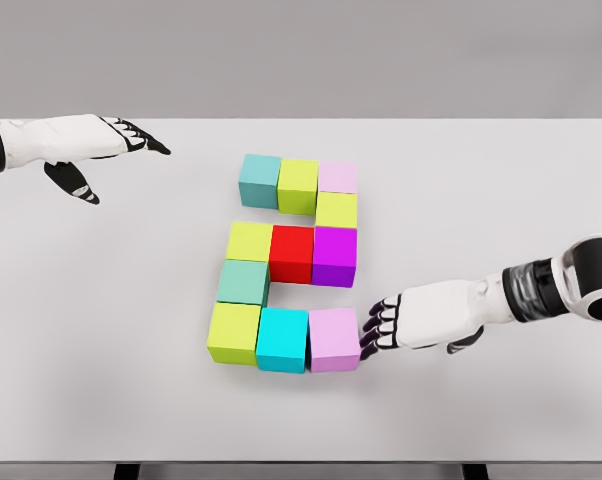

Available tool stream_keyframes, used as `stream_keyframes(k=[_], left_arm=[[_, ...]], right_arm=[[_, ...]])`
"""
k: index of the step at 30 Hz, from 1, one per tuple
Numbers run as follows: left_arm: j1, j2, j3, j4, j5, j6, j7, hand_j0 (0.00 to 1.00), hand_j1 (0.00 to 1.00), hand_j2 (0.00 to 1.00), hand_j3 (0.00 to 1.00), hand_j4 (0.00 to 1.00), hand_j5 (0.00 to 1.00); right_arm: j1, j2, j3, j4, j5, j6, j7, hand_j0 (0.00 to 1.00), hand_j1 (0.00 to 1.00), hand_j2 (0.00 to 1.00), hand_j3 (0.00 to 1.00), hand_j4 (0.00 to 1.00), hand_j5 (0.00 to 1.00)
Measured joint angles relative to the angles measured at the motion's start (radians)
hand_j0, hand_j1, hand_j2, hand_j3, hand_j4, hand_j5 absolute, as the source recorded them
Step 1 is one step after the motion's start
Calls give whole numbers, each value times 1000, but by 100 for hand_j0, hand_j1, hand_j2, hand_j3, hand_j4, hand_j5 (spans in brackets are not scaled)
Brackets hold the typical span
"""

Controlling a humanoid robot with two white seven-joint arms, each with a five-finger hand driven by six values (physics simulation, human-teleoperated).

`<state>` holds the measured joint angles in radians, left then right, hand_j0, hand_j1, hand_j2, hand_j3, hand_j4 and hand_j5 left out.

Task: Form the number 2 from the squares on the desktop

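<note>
Head view: eleven solid-coloured cubes already lie in the shape of a 2 on the pale grey tabletop [101,330]. The nearest to the right robot hand [381,325] is the lilac plastic-looking cube [333,340] that ends the bottom row, with the cyan cube [282,340] touching its far side and the lime-green cube [234,333] beyond that.

These blocks look rigid, light and smooth-faced, so they should slide readily when nudged and could slip from a loose pinch. The safest hold is probably across two opposite flat sides, or a flat push on one face, since a shove off-centre may twist a cube and disturb its neighbours.

The right robot hand lies low on the tabletop, its dark fingertips [373,330] curled loosely and resting against, or just beside, the lilac cube's near face; it grips nothing. The left robot hand [106,155] hangs well apart from the figure, fingers spread and empty.
</note>
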<state>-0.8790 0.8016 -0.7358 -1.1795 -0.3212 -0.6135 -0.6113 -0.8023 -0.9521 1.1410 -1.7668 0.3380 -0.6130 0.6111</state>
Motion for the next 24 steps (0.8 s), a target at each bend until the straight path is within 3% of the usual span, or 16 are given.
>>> stream_keyframes(k=[3,18,22,24], left_arm=[[29,-5,-2,0,3,0,0,100,100,100,100,100,100],[29,-10,-2,0,9,0,0,100,100,100,100,100,100],[29,-9,-2,0,9,0,0,100,100,100,100,100,100],[29,-9,-1,0,9,0,0,100,100,100,100,100,100]], right_arm=[[-6,2,0,0,-1,0,0,100,100,100,100,100,100],[-14,-2,6,2,-15,0,0,100,100,100,100,100,100],[-6,-20,-38,5,-15,0,0,100,100,100,100,100,100],[37,-45,-99,9,-17,-1,0,100,100,100,100,100,100]])
